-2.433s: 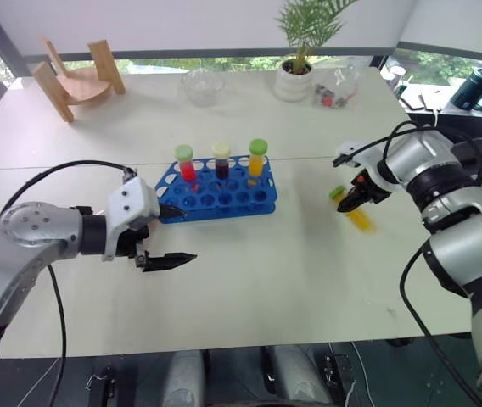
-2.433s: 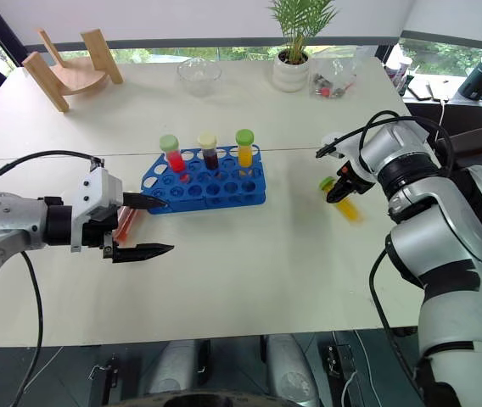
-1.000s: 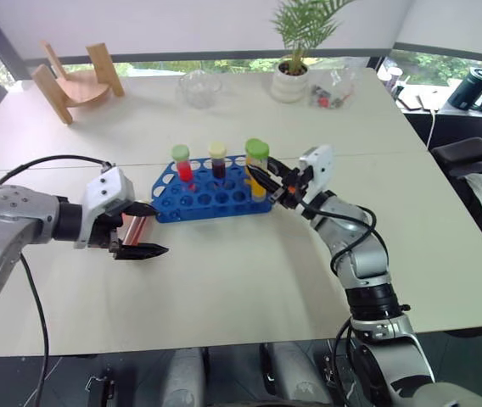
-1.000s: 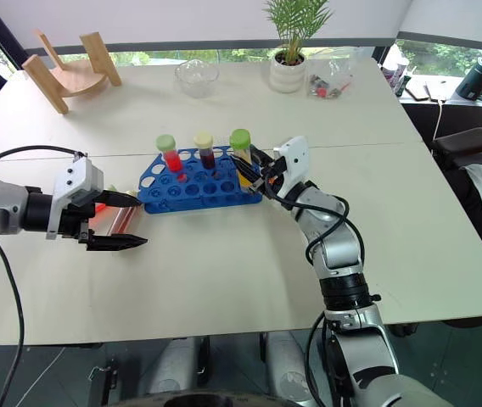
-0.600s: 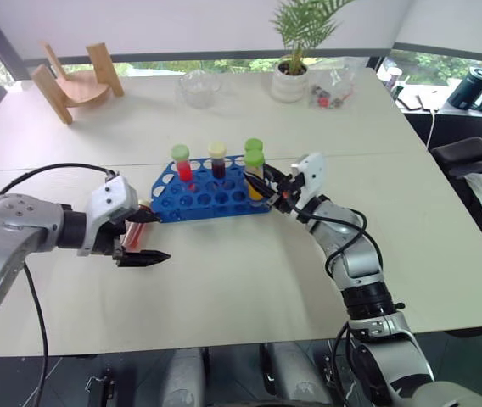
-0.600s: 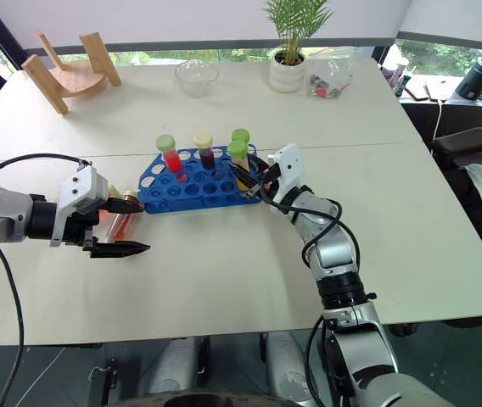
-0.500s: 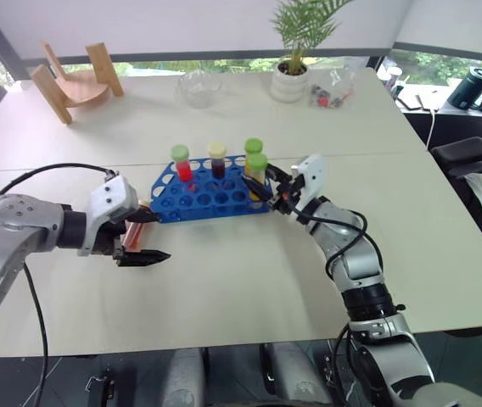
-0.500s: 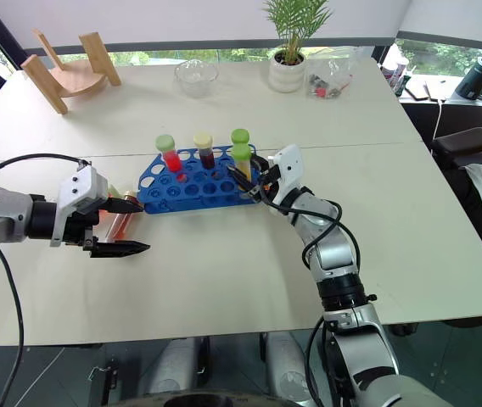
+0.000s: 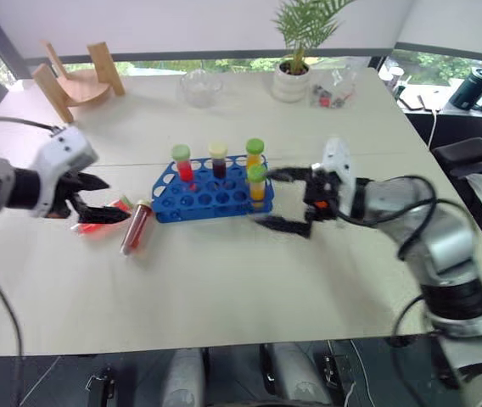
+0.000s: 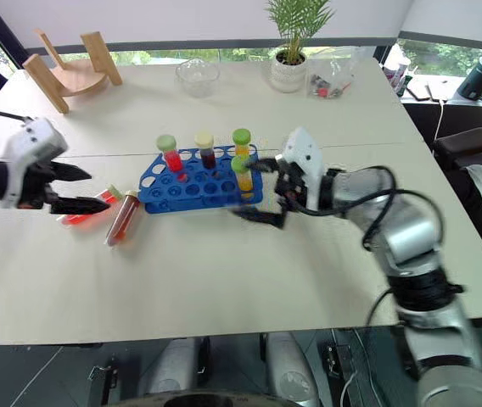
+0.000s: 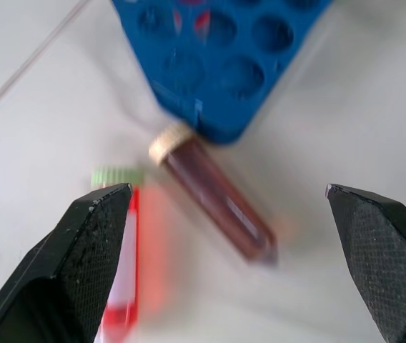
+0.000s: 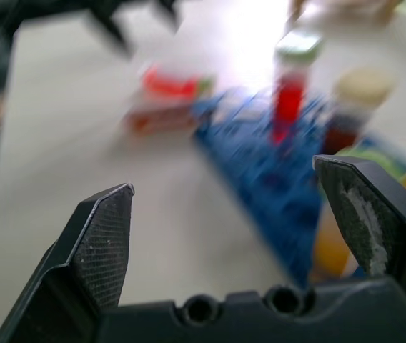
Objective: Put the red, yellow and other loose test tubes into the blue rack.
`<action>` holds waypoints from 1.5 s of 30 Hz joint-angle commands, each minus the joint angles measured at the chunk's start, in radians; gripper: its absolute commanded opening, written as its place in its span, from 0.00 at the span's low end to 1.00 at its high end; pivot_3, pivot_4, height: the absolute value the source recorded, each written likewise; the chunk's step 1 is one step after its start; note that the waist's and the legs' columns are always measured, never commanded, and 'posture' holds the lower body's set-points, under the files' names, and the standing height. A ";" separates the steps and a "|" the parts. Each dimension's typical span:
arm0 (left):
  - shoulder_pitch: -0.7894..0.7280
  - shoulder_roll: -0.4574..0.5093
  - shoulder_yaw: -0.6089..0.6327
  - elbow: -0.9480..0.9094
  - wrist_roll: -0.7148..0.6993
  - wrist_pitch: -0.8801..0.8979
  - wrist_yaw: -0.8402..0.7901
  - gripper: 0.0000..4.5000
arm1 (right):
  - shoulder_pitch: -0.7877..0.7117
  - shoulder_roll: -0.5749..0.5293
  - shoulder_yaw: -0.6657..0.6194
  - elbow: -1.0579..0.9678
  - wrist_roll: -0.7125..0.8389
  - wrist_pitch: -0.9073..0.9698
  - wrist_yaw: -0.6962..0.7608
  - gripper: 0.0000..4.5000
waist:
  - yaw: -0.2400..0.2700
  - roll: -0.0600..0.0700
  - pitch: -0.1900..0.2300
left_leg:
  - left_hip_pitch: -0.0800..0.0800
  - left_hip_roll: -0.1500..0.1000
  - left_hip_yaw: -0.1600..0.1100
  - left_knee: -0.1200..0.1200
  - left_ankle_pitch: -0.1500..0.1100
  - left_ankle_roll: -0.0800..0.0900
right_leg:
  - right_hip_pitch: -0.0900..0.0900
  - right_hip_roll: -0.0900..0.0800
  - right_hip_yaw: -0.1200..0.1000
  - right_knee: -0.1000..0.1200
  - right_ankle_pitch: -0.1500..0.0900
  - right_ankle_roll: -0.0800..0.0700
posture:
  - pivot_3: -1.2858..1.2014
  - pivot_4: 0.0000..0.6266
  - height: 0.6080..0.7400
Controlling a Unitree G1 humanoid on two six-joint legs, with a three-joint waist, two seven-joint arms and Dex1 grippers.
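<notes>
Pale table (image 9: 224, 280) w/ a window strip along the far edge; at the back sit a wooden stand (image 9: 75, 76), a glass bowl (image 9: 201, 86) and a potted plant (image 9: 300, 51).

Head views: blue rack (image 9: 211, 197) mid-table holds four upright tubes: red w/ green cap (image 9: 183, 164), maroon w/ cream cap (image 9: 219, 159), and two yellow w/ green caps, back one (image 9: 255, 153) and front one (image 9: 258, 184) at the rack's right end. Two loose tubes lie on the table just left of the rack: maroon tube (image 9: 136, 226) near the rack's left corner, red tube (image 9: 101, 219) further left. L gripper (image 9: 97, 200) is above the red tube, fingers spread, nothing in them. R gripper (image 9: 277, 199) is just right of the rack, beside the front yellow tube but apart from it, fingers wide, empty.

L wrist view: fingers (image 11: 92, 250) wide apart; between them lie the maroon tube, cap near the rack corner, and the red tube close by one finger.

R wrist view: fingers (image 12: 96, 243) released, wide; beyond, blurred, the rack w/ its upright tubes.
</notes>
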 commanded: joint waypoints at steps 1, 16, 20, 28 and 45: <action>-0.170 -0.020 -0.202 0.105 0.140 0.080 -0.083 1.00 | 0.000 -0.048 0.051 -0.072 0.078 0.045 0.122 0.99 | -0.001 0.000 0.000 | 0.000 0.000 -0.001 0.000 0.000 0.000 | 0.000 0.000 0.000 0.000 0.000 0.000 | 0.52 0.24 1.00; -0.455 -0.284 -0.577 0.504 0.336 0.222 -0.215 1.00 | 0.056 0.077 0.084 -0.151 0.081 0.084 -0.063 0.99 | -0.005 -0.001 0.000 | -0.003 0.000 -0.001 0.002 0.000 0.001 | -0.003 0.000 0.000 0.001 0.000 0.000 | 0.52 0.24 1.00; -0.462 -0.342 -0.596 0.543 0.346 0.259 -0.214 1.00 | 0.071 0.118 0.070 -0.156 0.093 0.087 -0.117 0.99 | -0.003 -0.001 0.000 | -0.004 -0.001 -0.001 0.004 0.000 0.001 | -0.003 0.000 0.000 0.001 0.000 0.001 | 0.52 0.24 1.00; -0.448 -0.462 -0.599 0.676 0.406 0.180 -0.156 1.00 | 0.100 0.185 0.112 -0.100 0.013 0.008 -0.198 0.99 | -0.005 0.000 0.000 | -0.004 -0.001 -0.002 0.003 0.000 0.001 | -0.003 0.000 -0.001 0.002 0.000 0.001 | 0.52 0.24 1.00; -0.190 -0.266 -0.348 0.510 0.421 -0.063 -0.164 0.19 | 0.174 0.107 0.070 -0.183 0.033 0.056 -0.193 1.00 | -0.037 0.005 -0.004 | 0.006 0.000 -0.002 0.001 -0.001 0.001 | 0.006 0.000 0.000 0.003 -0.001 0.000 | 0.52 0.24 1.00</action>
